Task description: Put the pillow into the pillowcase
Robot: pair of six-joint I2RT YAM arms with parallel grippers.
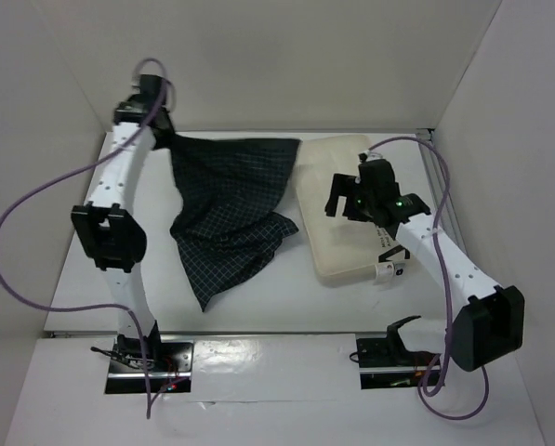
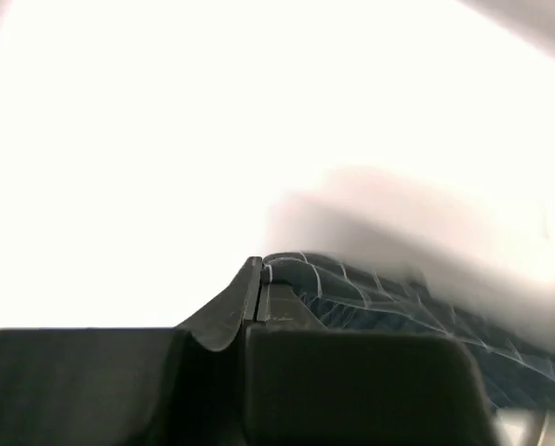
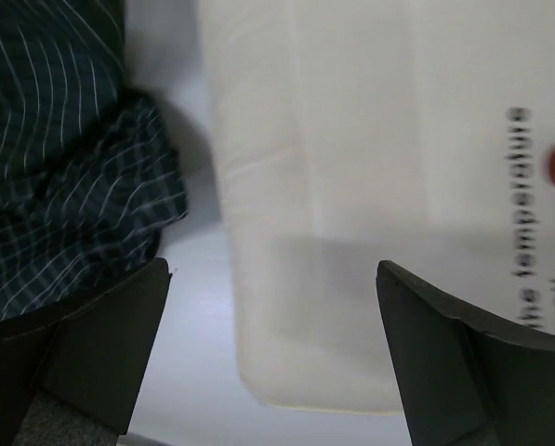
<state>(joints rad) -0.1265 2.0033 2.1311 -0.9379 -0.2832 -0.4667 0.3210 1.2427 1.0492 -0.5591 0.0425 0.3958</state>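
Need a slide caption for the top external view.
Left gripper shut on a far corner of the pillowcase; right gripper open above the pillow lying beside it, not yet inside.

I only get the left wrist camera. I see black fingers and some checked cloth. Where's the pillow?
Observer: The pillow lies flat on the table, right of the pillowcase, not inside it.
Operator: What's the other hand doing?
Observer: The right gripper hangs over the pillow, jaws wide open, holding nothing.
Operator: Is my cloth all lifted up?
Observer: No. The left gripper pinches one far corner; only the near part lies on the table.
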